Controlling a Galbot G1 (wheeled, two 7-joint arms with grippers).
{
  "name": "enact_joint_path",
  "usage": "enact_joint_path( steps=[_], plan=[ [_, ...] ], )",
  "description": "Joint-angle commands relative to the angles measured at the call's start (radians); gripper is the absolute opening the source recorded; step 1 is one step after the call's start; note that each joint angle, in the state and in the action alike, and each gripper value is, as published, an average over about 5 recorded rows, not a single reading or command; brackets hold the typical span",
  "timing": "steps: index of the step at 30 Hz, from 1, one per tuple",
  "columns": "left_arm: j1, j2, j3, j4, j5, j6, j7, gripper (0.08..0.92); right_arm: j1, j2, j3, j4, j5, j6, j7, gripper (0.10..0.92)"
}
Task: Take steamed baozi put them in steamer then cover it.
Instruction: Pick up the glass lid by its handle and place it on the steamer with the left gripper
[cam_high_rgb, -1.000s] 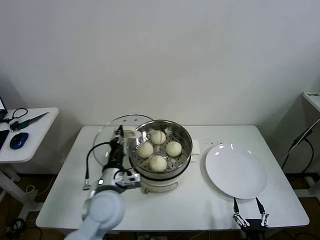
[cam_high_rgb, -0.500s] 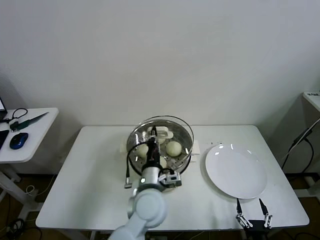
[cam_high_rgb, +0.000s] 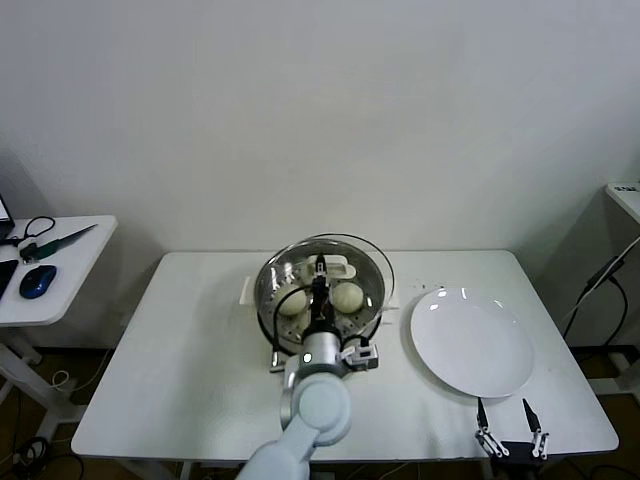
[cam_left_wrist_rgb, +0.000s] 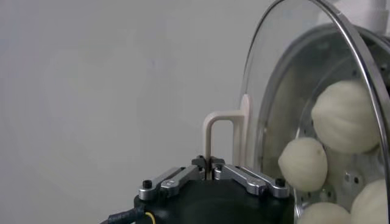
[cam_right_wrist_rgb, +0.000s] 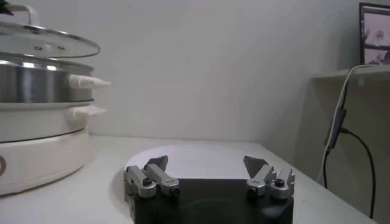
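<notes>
Right pincer (cam_high_rgb: 510, 438): parked at the near tabletop (cam_high_rgb: 150, 400) edge, fingers spread wide, empty.
Left pincer (cam_left_wrist_rgb: 209, 171): clamped on the cover (cam_high_rgb: 360, 250) handle, poised over the steamer (cam_high_rgb: 268, 295) holding the baozi (cam_high_rgb: 347, 296).
Advice: centre the rim, lower level, then release.

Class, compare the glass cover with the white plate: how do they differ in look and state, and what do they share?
The cover is clear glass with a metal rim and a handle; the plate is opaque white and plain. The cover hangs above the steamer, gripped by the left gripper; the plate lies untouched on the table. Both are round.
</notes>
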Motion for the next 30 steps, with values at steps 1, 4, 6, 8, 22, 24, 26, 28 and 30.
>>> enact_joint_path(
  steps=[1,4,6,8,22,24,26,28,30],
  plan=[
    [-0.001,0.004,-0.011,0.05,0.02,0.003,-0.018,0.132,0.004,0.0,0.003,-0.003,0.003,0.002,0.002,0.823],
    [0.006,0.007,-0.012,0.047,0.021,0.002,-0.016,0.132,0.005,0.002,0.002,-0.006,0.003,0.002,0.002,0.823],
    [0.01,0.007,-0.012,0.048,0.022,0.001,-0.015,0.132,0.006,0.003,0.002,-0.008,0.003,0.002,0.003,0.823],
    [0.012,0.007,-0.013,0.05,0.024,0.0,-0.016,0.132,0.005,0.004,0.002,-0.009,0.004,0.003,0.004,0.823],
    [0.012,0.034,-0.021,0.046,0.016,-0.016,-0.014,0.132,0.005,0.006,0.003,-0.005,0.002,0.015,0.003,0.823],
    [0.014,0.04,-0.018,0.036,0.005,-0.016,-0.013,0.132,0.007,0.007,0.004,-0.005,0.001,0.015,0.003,0.823],
    [0.015,0.047,-0.013,0.02,-0.012,-0.016,-0.011,0.141,0.008,0.009,0.004,-0.004,0.001,0.014,0.003,0.823],
    [0.016,0.053,-0.008,-0.001,-0.026,-0.016,-0.002,0.176,0.01,0.009,0.004,-0.003,0.0,0.011,0.003,0.823],
    [0.019,0.06,0.001,-0.032,-0.042,-0.013,0.013,0.223,0.01,0.01,0.004,-0.002,0.0,0.008,0.002,0.823]
  ],
)
